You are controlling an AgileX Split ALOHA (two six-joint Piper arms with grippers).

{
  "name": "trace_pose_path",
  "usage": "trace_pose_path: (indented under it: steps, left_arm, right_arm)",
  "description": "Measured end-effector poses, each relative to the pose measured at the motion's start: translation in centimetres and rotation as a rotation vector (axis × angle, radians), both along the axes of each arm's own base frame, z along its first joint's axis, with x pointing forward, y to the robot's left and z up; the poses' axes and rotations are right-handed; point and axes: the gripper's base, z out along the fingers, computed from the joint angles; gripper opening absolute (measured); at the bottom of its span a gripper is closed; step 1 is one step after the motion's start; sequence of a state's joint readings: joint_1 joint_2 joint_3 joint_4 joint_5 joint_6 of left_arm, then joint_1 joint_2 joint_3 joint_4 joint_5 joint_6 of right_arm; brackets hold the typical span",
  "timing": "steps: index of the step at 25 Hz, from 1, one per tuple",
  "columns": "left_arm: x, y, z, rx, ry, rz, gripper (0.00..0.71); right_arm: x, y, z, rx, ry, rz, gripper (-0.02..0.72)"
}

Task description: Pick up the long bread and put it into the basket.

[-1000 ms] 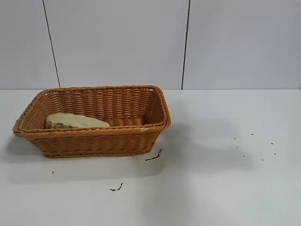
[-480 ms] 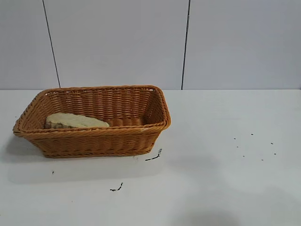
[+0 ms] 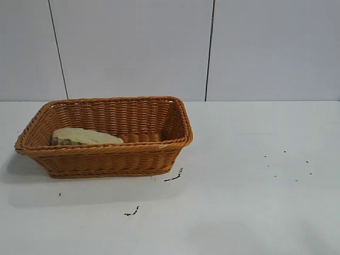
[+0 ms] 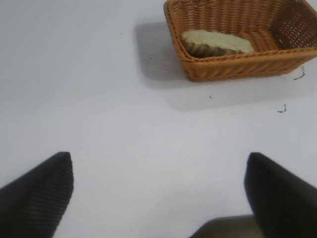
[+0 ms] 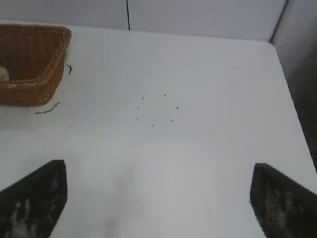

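Observation:
The orange-brown wicker basket [image 3: 106,159] stands at the left of the white table. The long bread [image 3: 85,136] lies inside it at its left end, pale side up; it also shows in the left wrist view [image 4: 217,42] inside the basket [image 4: 233,67]. A corner of the basket [image 5: 29,84] shows in the right wrist view. My left gripper [image 4: 159,191] is open and empty above bare table, well away from the basket. My right gripper [image 5: 157,196] is open and empty above bare table to the basket's right. Neither arm shows in the exterior view.
Small black marks [image 3: 173,176] lie on the table just in front of the basket, and a scatter of dark specks [image 3: 289,164] lies at the right. A grey panelled wall [image 3: 212,48] stands behind the table. The table's right edge [image 5: 292,109] shows in the right wrist view.
A soft shadow on the table right of the basket has slid toward the front edge and faded. The basket and bread have not moved.

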State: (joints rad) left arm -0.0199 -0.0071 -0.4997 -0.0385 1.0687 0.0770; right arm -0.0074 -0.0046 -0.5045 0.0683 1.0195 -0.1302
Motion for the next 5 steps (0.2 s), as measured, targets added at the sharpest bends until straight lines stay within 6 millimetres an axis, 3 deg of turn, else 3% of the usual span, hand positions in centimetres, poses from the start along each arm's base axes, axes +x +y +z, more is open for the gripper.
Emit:
trace_pose_path:
  steps: [5]
  left_arm:
    - [0.00,0.00,0.00,0.000,0.000,0.000,0.692]
  right_arm:
    - [0.02,0.00,-0.05,0.002,0.002,-0.001,0.689]
